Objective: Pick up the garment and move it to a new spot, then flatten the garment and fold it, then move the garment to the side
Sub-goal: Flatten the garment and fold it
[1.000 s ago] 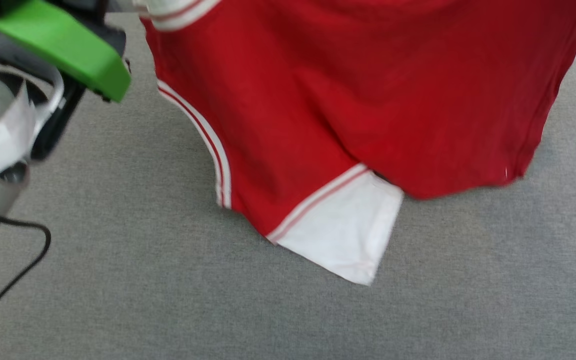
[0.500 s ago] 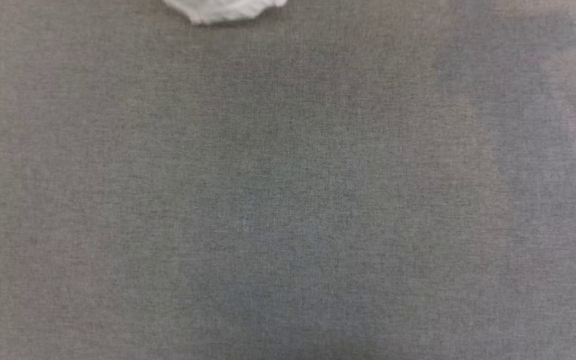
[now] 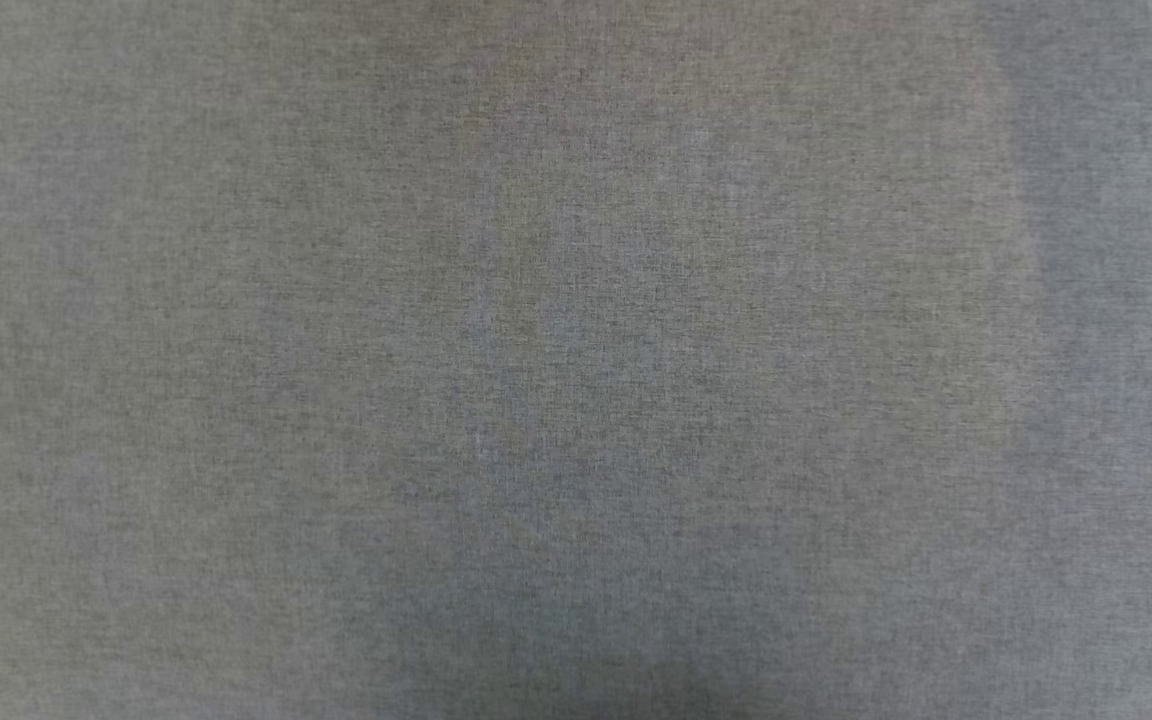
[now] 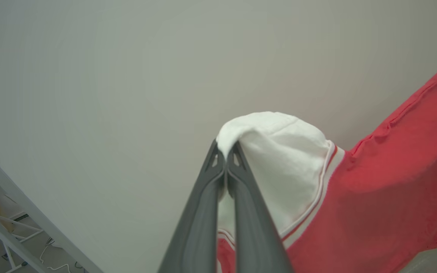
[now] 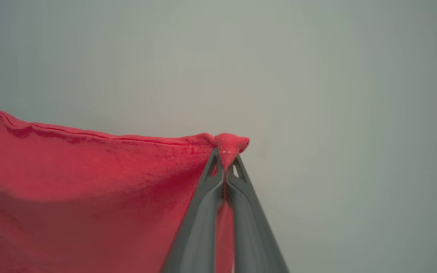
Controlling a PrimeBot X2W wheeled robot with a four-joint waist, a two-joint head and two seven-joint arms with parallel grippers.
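The garment [image 4: 374, 197] is a red jersey T-shirt with white sleeves and striped trim, held up in the air between both arms. In the left wrist view my left gripper [image 4: 225, 149] is shut on the white sleeve [image 4: 279, 151], which drapes over the fingertips. In the right wrist view my right gripper [image 5: 226, 155] is shut on a red corner of the garment [image 5: 89, 182], whose hemmed edge stretches away to the left. The head view holds bare grey cloth of the table [image 3: 576, 360].
A pale plain wall [image 5: 317, 76] stands behind the lifted garment in both wrist views. White metal frame legs and a cable on the floor [image 4: 10, 227] sit at the lower left of the left wrist view.
A second ago the red garment and my left arm filled the head view; then a white scrap at the top edge; now bare grey cloth. The picture shifted, so the camera moved too.
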